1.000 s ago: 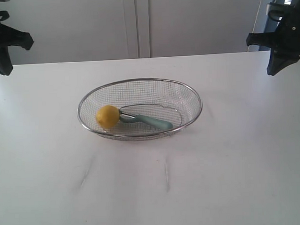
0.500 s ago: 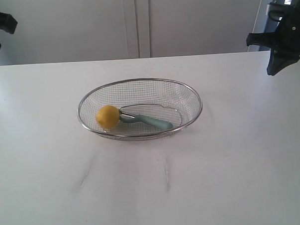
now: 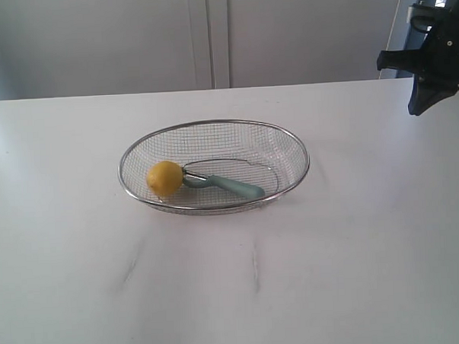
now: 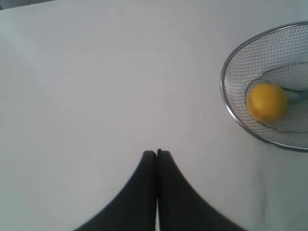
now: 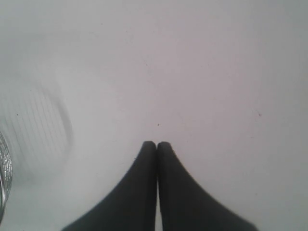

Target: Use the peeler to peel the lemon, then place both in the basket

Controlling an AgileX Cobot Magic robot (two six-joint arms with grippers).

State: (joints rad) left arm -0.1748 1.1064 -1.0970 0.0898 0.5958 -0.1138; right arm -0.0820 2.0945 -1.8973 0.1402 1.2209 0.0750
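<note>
The silver wire-mesh basket (image 3: 289,143) sits in the middle of the white table. Inside it, at its left end, lies the yellow lemon (image 3: 165,178); the teal-handled peeler (image 3: 232,185) rests beside it with its metal head against the fruit. In the left wrist view the basket (image 4: 224,89) and lemon (image 4: 267,101) show to one side, well apart from my left gripper (image 4: 157,153), which is shut and empty over bare table. My right gripper (image 5: 157,144) is shut and empty too, with the basket's rim (image 5: 3,192) at the frame edge. In the exterior view the right gripper (image 3: 423,102) hangs at the far right.
The white table (image 3: 234,278) carries a few faint grey scuff marks (image 3: 255,266) in front of the basket. A pale wall with a vertical seam stands behind the table. The left arm is out of the exterior view.
The left arm has withdrawn up and leftward out of the exterior view. The right arm, basket, lemon and peeler have not moved.
</note>
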